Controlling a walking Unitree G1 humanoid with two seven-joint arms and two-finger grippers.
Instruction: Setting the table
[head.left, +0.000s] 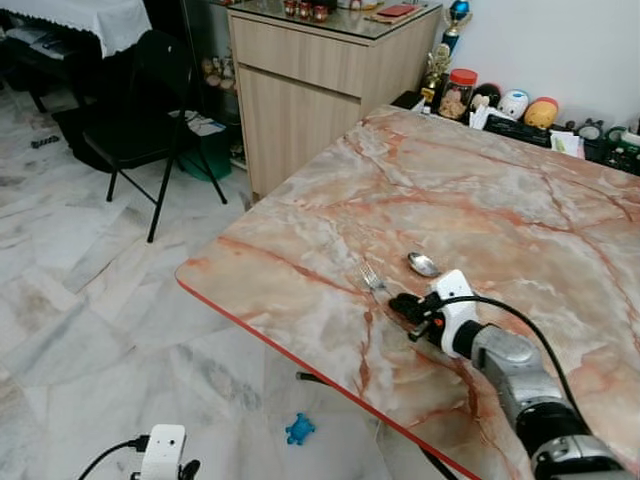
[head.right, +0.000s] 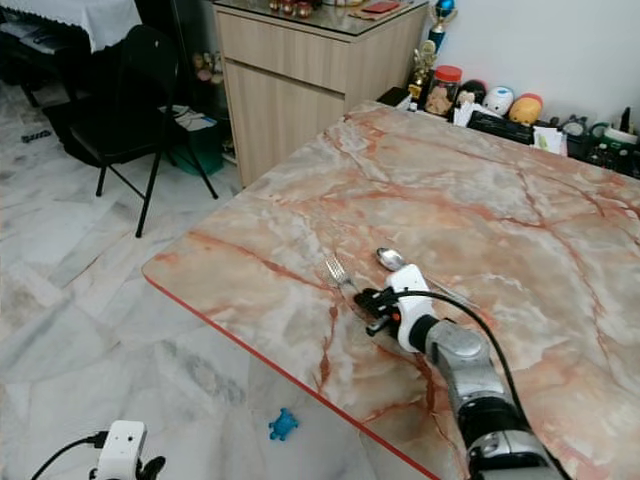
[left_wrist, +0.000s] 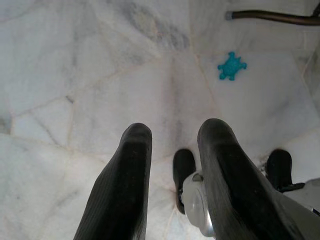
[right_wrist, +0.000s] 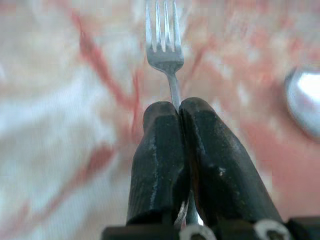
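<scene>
From the head cameras, the right gripper (head.left: 405, 306) reaches over the pink-veined marble table (head.left: 520, 220) near its front edge, black fingers pressed together on the handle of a silver metal fork (head.left: 372, 277). The fork's tines point away from the robot; most of its handle is hidden by the fingers. A silver spoon (head.left: 423, 264) lies just beside it, its handle covered by the white wrist block.

The left gripper (head.left: 185, 468) hangs low over the pale marble floor (head.left: 90, 300), cut off by the frame's lower edge, near a small blue toy (head.left: 299, 429).

In the left wrist view, its black fingers (left_wrist: 125, 185) stand apart, holding nothing.

In the right wrist view, the tabletop is blurred and the spoon bowl (right_wrist: 305, 100) is cropped.
</scene>
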